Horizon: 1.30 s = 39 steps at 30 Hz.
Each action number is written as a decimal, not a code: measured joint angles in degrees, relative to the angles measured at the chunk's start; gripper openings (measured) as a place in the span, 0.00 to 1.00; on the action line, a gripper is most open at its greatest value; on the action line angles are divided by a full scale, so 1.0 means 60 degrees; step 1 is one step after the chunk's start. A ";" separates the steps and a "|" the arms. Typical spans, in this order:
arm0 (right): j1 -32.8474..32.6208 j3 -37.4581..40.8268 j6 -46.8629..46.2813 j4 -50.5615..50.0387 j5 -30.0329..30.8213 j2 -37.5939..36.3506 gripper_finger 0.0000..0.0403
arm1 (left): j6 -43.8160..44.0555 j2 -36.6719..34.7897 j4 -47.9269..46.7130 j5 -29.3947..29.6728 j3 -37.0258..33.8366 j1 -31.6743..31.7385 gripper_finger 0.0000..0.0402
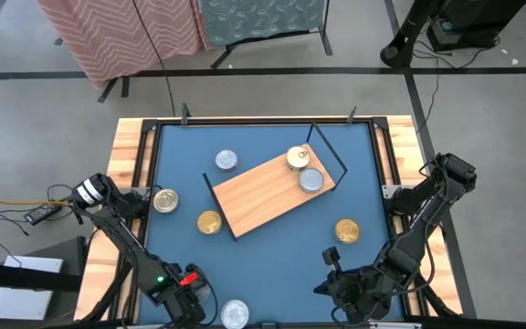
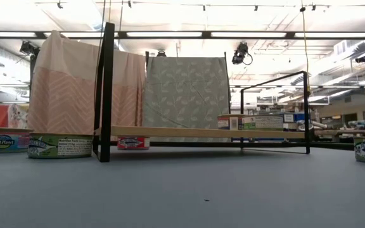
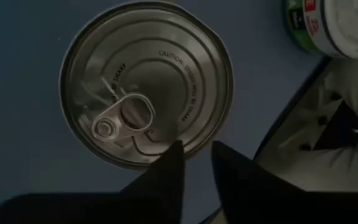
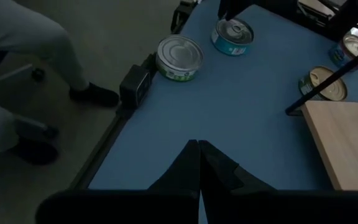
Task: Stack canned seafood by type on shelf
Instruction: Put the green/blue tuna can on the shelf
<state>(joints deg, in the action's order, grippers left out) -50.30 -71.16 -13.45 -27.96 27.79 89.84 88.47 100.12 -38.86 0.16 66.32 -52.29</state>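
Canned seafood: silver-lidded tin (image 3: 146,84) lay on the blue bench (image 1: 272,265) at its near edge, under the left claw (image 3: 194,163).
Left claw: fingers narrowly apart, clamped on nothing visible.
Right claw (image 4: 198,167): together, empty, near corner.
Handling: likely rigid, dense, slick; grip across the rim.
Views: left wrist view showed the pull-tab; overhead showed two tins on the shelf (image 1: 261,194).

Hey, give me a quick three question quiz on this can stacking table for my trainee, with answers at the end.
1. How many cans sit on the shelf?
2. True or false: the jaws of the right gripper stand open.
3. Which gripper hangs over the blue-sided can? A left, B right.
Key: 1. Two: one gold-lidded can, one silver-lidded can. 2. False, they are shut. 3. A, the left gripper.
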 joint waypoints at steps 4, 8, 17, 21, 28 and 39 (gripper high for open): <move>0.0000 0.0000 0.0004 0.0156 -0.0029 -0.0004 0.03 | -0.0216 0.0000 -0.0050 0.0045 0.0000 -0.0012 0.03; 0.0000 0.0000 0.0011 0.0324 -0.0142 -0.0004 0.03 | -0.0216 0.0000 -0.0257 -0.0217 0.0000 -0.0048 0.02; 0.0021 0.0000 0.0025 0.0373 -0.0146 -0.0004 0.03 | -0.0288 0.0000 -0.1595 -0.0392 0.0983 -0.0387 0.01; 0.0047 0.0000 0.0042 0.0394 -0.0146 -0.0007 0.03 | -0.0172 -0.0015 -0.2122 -0.0243 0.1268 -0.0600 0.01; -0.0034 0.0000 -0.0004 0.0455 -0.0128 -0.0011 0.03 | 0.0098 0.0338 -0.1883 -0.0275 0.0963 -0.0867 0.00; -0.0168 0.0000 0.0024 0.0656 0.0007 -0.0011 0.03 | -0.0862 0.1088 -0.1220 0.0053 0.0900 -0.0619 0.00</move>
<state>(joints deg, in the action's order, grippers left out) -51.31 -71.16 -13.31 -24.03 27.83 89.78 83.30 106.64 -46.18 0.47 71.72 -56.00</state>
